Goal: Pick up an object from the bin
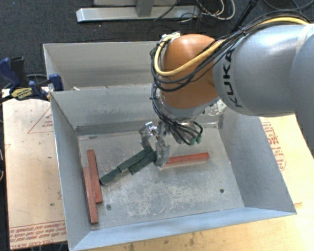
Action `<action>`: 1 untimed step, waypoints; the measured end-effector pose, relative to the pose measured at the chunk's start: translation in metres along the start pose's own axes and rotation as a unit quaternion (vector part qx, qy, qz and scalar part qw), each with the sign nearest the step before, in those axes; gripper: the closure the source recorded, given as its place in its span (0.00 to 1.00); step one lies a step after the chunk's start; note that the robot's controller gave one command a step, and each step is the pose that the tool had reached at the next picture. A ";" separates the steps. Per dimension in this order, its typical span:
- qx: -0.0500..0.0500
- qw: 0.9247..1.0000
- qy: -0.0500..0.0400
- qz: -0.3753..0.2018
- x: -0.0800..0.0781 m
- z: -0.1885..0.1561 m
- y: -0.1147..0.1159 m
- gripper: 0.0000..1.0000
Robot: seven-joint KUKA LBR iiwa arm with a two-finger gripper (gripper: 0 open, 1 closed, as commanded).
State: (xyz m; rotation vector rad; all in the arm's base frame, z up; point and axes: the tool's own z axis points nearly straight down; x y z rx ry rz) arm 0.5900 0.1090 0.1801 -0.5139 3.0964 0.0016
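Lettering on arm [271,71] reads KUKA; tool [158,148] at dark green bar [125,169], opening impossible to tell.

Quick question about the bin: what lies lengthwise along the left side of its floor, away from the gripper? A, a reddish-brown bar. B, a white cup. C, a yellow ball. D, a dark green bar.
A: the reddish-brown bar lies lengthwise beside the left wall of the bin, while the dark green bar lies slanted mid-floor, its right end by the gripper.
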 end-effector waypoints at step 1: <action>0.000 1.000 0.001 0.010 0.003 -0.028 -0.016 1.00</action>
